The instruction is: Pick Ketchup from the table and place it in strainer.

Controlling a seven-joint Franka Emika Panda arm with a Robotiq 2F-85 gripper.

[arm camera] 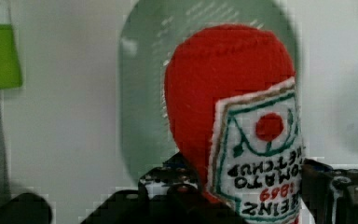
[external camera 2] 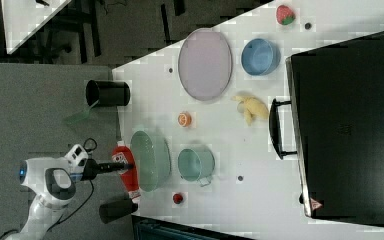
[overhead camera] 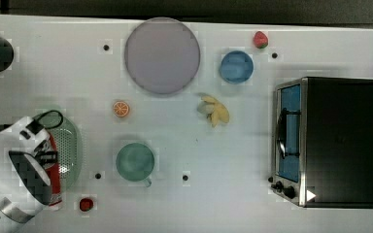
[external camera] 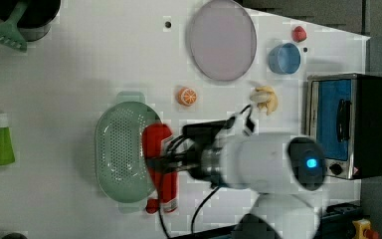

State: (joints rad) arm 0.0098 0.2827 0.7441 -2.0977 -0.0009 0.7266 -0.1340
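Hand (external camera: pixel 160 162): fingers closed on the ketchup bottle (external camera: pixel 160 149), gripping it across its body; in the wrist view dark fingertips (arm camera: pixel 168 186) sit on either side of the label.
Ketchup bottle: red, held at the long edge of the strainer (external camera: pixel 122 149) that is toward the left view's right, partly overlapping the rim; it is held above the rim, not touching it. In the top view the arm covers most of it.
Label (arm camera: pixel 261 163): white patch, seen inverted, reading "TOMATO KETCHUP", "1869" and "HEINZ", partly cut off at the picture's edge.
Strainer: pale green, perforated base, bare inside.
Tabletop (overhead camera: pixel 199 204): white. Small red blob (overhead camera: pixel 86 204) just beside the bottle's end. Green mug (overhead camera: pixel 135 162) and orange slice (overhead camera: pixel 121 108) near the strainer, with open room between them. Plate (overhead camera: pixel 161 55), blue bowl (overhead camera: pixel 236 67), banana (overhead camera: pixel 214 110), strawberry (overhead camera: pixel 260 39) and oven (overhead camera: pixel 328 141) well apart, toward the top view's right.
Green bottle (external camera: pixel 1 139): at the left view's left edge, its marking unreadable.
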